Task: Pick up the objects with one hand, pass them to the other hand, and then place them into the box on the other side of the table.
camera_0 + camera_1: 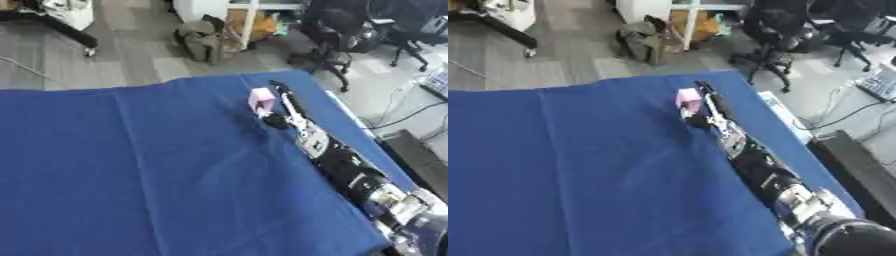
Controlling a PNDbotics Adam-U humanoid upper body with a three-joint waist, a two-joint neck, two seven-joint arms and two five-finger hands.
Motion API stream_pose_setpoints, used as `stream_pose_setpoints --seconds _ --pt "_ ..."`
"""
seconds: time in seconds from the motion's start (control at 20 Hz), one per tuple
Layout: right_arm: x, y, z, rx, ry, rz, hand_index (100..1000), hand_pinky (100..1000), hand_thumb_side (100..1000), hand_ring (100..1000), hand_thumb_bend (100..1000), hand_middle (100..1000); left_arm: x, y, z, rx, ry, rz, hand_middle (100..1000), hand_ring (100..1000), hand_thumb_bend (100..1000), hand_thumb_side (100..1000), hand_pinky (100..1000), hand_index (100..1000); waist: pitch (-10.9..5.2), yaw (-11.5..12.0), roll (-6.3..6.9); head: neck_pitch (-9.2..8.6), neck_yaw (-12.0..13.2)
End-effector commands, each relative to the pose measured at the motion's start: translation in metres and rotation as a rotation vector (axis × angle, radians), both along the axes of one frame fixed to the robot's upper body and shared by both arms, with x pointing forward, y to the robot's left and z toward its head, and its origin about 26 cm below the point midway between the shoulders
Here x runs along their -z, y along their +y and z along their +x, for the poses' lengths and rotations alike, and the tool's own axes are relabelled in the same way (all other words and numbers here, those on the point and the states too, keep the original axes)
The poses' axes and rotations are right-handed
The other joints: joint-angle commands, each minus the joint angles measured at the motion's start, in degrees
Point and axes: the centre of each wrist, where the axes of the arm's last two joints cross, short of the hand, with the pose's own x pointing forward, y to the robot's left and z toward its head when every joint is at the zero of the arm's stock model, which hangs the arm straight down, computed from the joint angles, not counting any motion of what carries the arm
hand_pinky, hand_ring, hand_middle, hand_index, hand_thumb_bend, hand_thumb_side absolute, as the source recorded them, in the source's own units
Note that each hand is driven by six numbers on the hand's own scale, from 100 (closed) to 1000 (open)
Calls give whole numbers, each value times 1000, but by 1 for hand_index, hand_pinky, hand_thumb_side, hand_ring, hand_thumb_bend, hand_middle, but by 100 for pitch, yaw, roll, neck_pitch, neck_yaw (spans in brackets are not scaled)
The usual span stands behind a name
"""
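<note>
The right hand (289, 107) reaches along the table's (157, 165) right edge to a small pink block (261, 100) near the far right corner. Its fingers lie straight beside the block, thumb below it, not yet closed. This looks like the pick-up step; next the fingers must close round the block and lift it.

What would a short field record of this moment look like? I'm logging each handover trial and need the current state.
surface: table under blue cloth
object: pink block, far right part of the table
right hand: reached out beside the pink block, fingers extended past it, thumb below it; a closed grasp cannot be confirmed
left hand: not in view
box: not in view
handover: not yet done
</note>
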Motion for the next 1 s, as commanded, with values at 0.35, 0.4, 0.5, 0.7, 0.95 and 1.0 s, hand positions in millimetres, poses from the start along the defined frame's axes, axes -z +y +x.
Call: stream_pose_setpoints --seconds 0.35,0.4,0.5,0.7,0.95,1.0 --pt "-11 -11 -3 4 53 -18 1000 905 320 973 100 958 -7 2 -4 8 -37 6 552 603 1000 656 658 764 -82 18 -17 -51 -119" --pt "-8 -11 -4 9 65 -13 1000 900 331 970 100 952 -7 2 -4 9 -36 7 552 603 1000 656 658 764 -83 17 -18 -51 -122" --pt "-2 -12 -6 21 88 -1 1000 889 358 965 100 934 -7 2 -4 9 -35 8 552 603 1000 657 658 764 -83 16 -21 -53 -127" --pt "3 -12 -7 34 93 11 997 841 289 928 100 886 -7 2 -4 10 -37 11 552 603 1000 659 657 764 -69 14 -31 -60 -134" --pt "1 -10 -3 49 49 -15 787 663 304 762 100 713 -7 2 -4 12 -40 15 552 603 1000 660 657 764 -47 10 -39 -43 -135" --pt "1 -9 -3 56 34 -22 747 628 326 729 100 663 -7 2 -4 12 -41 16 552 603 1000 660 657 764 -45 9 -41 -36 -136"
